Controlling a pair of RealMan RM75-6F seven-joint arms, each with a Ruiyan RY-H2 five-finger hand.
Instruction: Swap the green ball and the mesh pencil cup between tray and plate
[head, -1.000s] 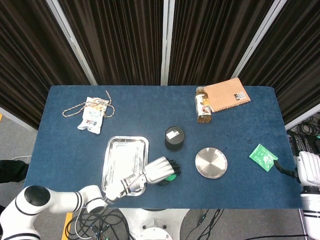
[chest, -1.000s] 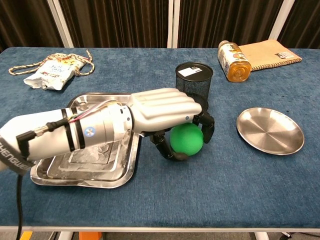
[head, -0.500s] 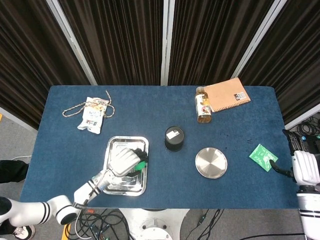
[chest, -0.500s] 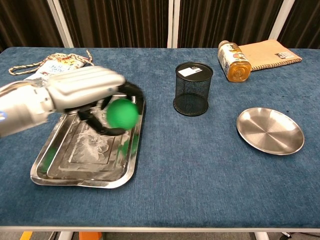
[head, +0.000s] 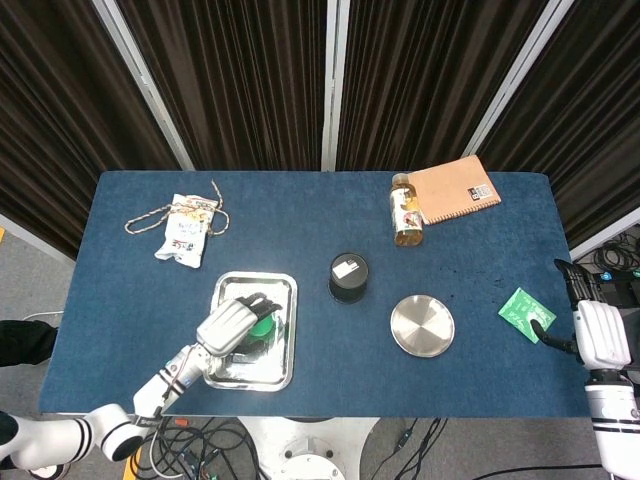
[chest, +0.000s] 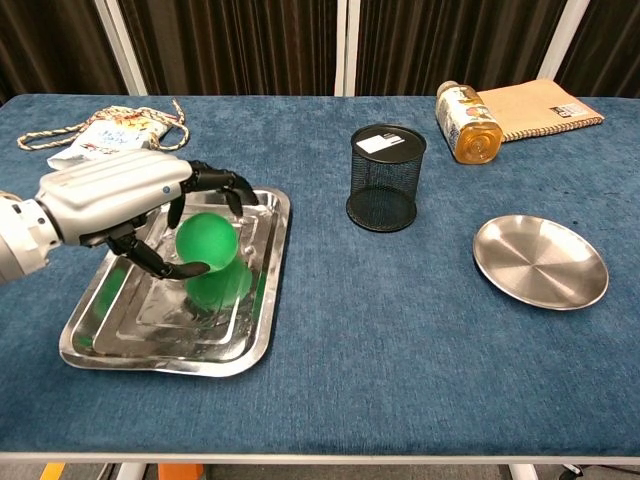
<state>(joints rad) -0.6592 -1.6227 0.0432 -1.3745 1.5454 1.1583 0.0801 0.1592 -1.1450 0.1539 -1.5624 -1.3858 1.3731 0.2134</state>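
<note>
The green ball (chest: 207, 240) rests on the floor of the steel tray (chest: 262, 322), which mirrors it. My left hand (chest: 115, 195) grips it, fingers (chest: 215, 180) arched over its top and the thumb low beside it. From the head view the ball (head: 263, 326) peeks out beside the same hand (head: 230, 322) over the tray (head: 283, 368). The black mesh pencil cup (chest: 387, 178) stands upside down on the blue cloth between the tray and the round steel plate (chest: 540, 262), which holds nothing. My right hand (head: 598, 333) hovers off the table's right edge, holding nothing, fingers apart.
An amber bottle (head: 404, 210) lies beside a brown notebook (head: 455, 190) at the back right. A snack packet (head: 185, 228) with a cord sits at the back left. A small green packet (head: 525, 313) lies near the right edge.
My left hand has carried the green ball leftward from the cloth in front of the cup to over the tray, and lowered it. The right hand has edged further into view.
</note>
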